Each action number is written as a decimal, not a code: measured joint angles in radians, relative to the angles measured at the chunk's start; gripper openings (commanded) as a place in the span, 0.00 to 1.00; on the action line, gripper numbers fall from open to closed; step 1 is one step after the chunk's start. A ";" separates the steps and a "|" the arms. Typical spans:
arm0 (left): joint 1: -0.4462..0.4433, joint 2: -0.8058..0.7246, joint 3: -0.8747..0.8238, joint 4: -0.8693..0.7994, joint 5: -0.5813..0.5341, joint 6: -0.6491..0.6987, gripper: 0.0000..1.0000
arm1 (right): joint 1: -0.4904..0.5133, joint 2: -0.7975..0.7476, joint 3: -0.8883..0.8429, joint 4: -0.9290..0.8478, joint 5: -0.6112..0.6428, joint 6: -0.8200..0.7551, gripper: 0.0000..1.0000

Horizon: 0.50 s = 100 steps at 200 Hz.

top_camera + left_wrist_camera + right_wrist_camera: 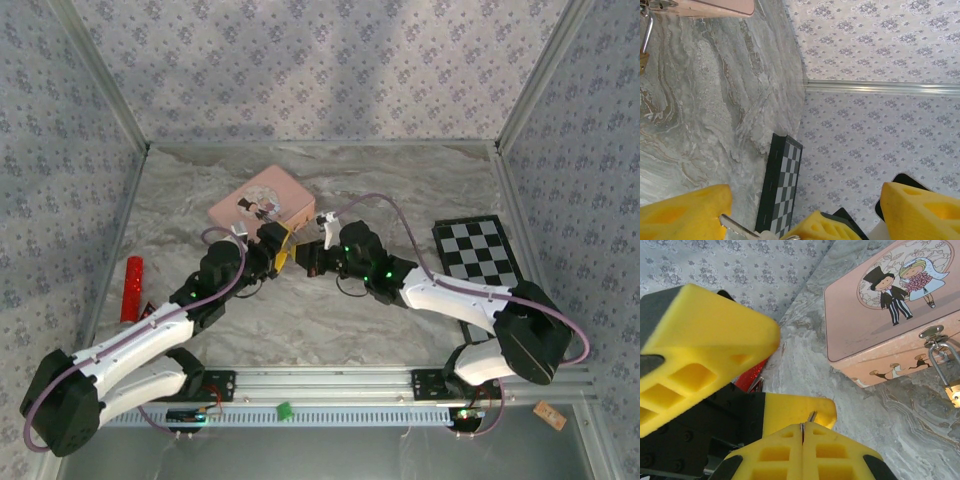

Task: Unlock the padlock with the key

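Padlock [954, 392] hangs by its thin silvery shackle [939, 357] from the hasp [932, 332] on the front of the pink tin [880, 315], which sits on the marbled surface [705, 115]. The right hand [802, 426] is pinched tight on the key [735, 226], near the tin. The left hand [802, 200] stands open, its fingers [685, 215] either side of the key.

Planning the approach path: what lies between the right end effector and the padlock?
Bare marble table, seen in the right wrist view; the right end effector sits low-left, the padlock hangs at the pink tin's front.
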 measured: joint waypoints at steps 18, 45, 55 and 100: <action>0.000 0.000 0.000 0.000 0.000 0.004 0.70 | 0.003 0.000 0.000 -0.001 0.000 -0.001 0.00; 0.001 0.000 0.000 0.000 0.000 0.005 0.64 | 0.010 0.000 0.000 -0.008 0.011 -0.020 0.00; 0.003 0.000 0.000 -0.001 0.000 0.007 0.62 | 0.013 0.000 0.000 -0.014 0.018 -0.026 0.00; 0.006 -0.001 0.000 -0.007 -0.001 0.009 0.53 | 0.018 0.000 0.000 -0.034 0.035 -0.049 0.00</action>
